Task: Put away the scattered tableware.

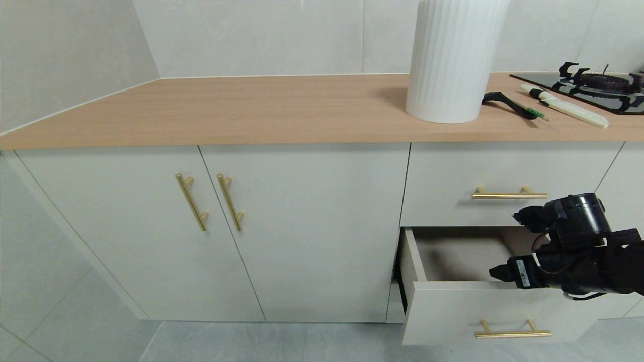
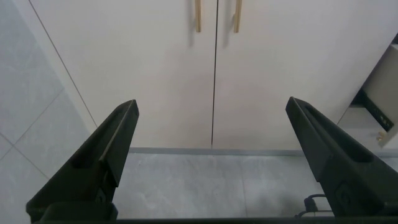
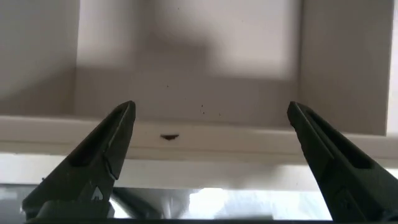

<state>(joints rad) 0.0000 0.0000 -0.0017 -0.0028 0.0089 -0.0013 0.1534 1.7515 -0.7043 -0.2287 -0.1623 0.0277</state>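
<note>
Black-handled utensil (image 1: 507,102) and white knife (image 1: 571,108) lay on the countertop (image 1: 251,110), upper right, beside the white vase (image 1: 453,60). Right gripper (image 3: 210,107) gaped wide, empty, at the open drawer (image 1: 415,261), lower right; left gripper (image 2: 211,102) gaped wide, empty, facing cabinet doors (image 2: 280,74).

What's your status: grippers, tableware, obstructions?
Left gripper open, facing cabinet doors. Right gripper open at the pulled-out drawer. Utensils on countertop beside white canister, not yet stowed. Nothing blocking the drawer.

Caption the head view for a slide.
Right gripper, fingers open, at the open lower drawer; utensils lie beside a white ribbed container on the counter.
</note>
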